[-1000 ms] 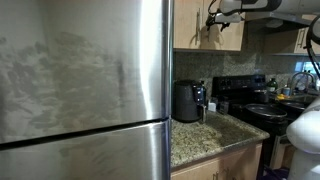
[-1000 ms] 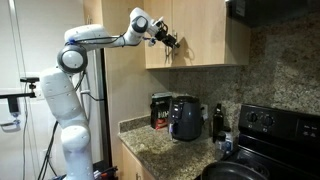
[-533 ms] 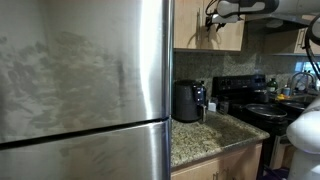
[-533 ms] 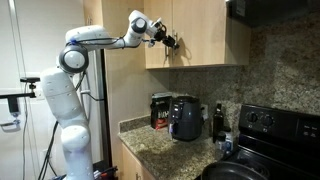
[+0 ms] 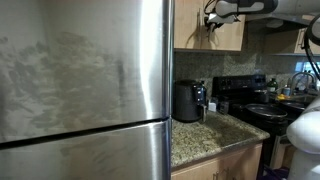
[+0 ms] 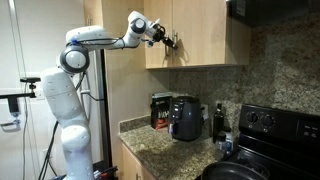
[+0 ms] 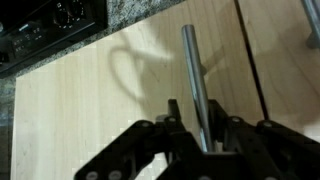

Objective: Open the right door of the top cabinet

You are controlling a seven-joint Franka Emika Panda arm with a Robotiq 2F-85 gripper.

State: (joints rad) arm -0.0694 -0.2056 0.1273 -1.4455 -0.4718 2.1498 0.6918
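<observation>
The gripper (image 7: 195, 115) straddled the handle (image 7: 192, 60) of the right door (image 7: 100, 90); whether its jaws were clamped, I couldn't tell. A firm pinch and an arcing pull seemed best.

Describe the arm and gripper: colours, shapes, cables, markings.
The arm is glossy white, built of rounded tubular segments with dark bands at the joints, on a white column. The gripper is black; the wrist view shows two slim black linkage fingers. Cables and markings are too small to make out.
</observation>
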